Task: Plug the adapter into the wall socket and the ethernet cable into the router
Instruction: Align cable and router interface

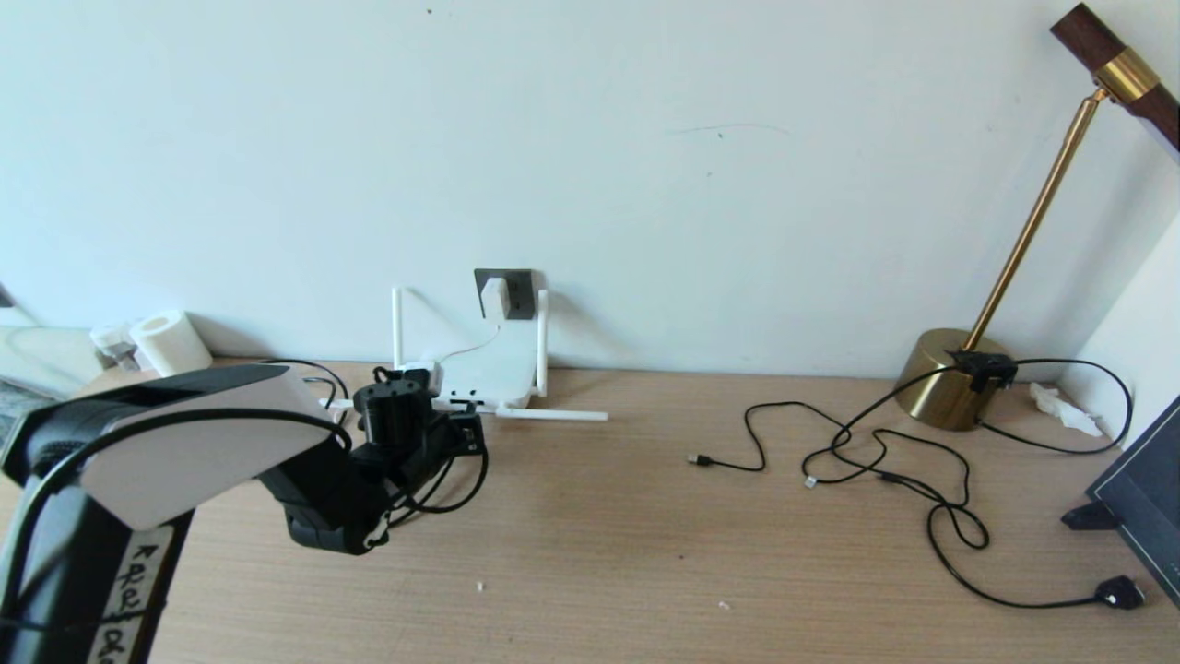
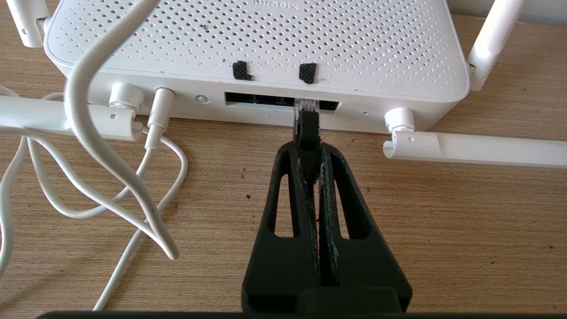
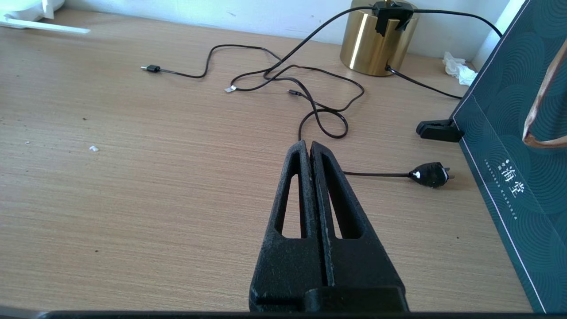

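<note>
Head view: the left arm reaches low over the counter (image 1: 645, 553) to the router (image 1: 489, 373); one adapter (image 1: 493, 297) sits in the wall socket (image 1: 516, 293).

Left wrist view: the left tool (image 2: 308, 153) pinches one ethernet cable (image 2: 306, 128), its clear tip at the router's ports, two antennas lying flat.

Right wrist view: the right tool (image 3: 309, 148) hangs pressed together over the counter.

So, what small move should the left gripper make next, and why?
Probably push straight forward a little. The left gripper is shut on the ethernet cable, whose clear tip is just at the router port opening and looks not fully seated. The adapter already sits in the wall socket.
</note>
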{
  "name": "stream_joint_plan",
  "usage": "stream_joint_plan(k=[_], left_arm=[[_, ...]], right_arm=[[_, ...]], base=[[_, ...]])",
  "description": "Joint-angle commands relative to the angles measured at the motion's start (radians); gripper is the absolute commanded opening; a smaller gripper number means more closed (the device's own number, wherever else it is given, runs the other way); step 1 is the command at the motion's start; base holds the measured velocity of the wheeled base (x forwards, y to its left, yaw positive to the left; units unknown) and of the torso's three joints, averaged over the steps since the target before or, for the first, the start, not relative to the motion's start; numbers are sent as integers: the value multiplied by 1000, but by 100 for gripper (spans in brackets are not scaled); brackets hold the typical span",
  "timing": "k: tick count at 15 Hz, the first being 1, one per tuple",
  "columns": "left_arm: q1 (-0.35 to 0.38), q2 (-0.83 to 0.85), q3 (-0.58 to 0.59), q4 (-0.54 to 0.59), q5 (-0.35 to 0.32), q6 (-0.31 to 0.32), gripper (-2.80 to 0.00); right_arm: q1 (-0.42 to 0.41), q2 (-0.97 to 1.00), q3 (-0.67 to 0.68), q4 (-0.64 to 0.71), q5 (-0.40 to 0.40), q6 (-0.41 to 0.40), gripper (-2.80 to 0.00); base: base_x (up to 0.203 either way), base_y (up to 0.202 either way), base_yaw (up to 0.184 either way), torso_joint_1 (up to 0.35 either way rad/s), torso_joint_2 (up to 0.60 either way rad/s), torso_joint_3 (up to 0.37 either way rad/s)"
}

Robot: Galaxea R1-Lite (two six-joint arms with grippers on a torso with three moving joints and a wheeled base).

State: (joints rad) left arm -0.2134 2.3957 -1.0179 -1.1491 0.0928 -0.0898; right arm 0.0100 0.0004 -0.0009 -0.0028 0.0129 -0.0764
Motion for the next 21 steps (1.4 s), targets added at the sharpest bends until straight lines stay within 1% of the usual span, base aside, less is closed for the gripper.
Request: stream_joint_plan(k=[1, 10, 21], left_arm=[[0, -2, 1, -9, 1, -1, -280], [0, -17, 39, -17, 1, -1, -280], [0, -17, 39, -18, 1, -1, -280]], right_arm=[[1, 0, 0, 0, 1, -2, -280], [1, 0, 0, 0, 1, -1, -280], [1, 0, 0, 0, 1, -1, -280]], base=[[0, 0, 0, 0, 0, 0], [0, 0, 0, 0, 0, 0], [0, 0, 0, 0, 0, 0]])
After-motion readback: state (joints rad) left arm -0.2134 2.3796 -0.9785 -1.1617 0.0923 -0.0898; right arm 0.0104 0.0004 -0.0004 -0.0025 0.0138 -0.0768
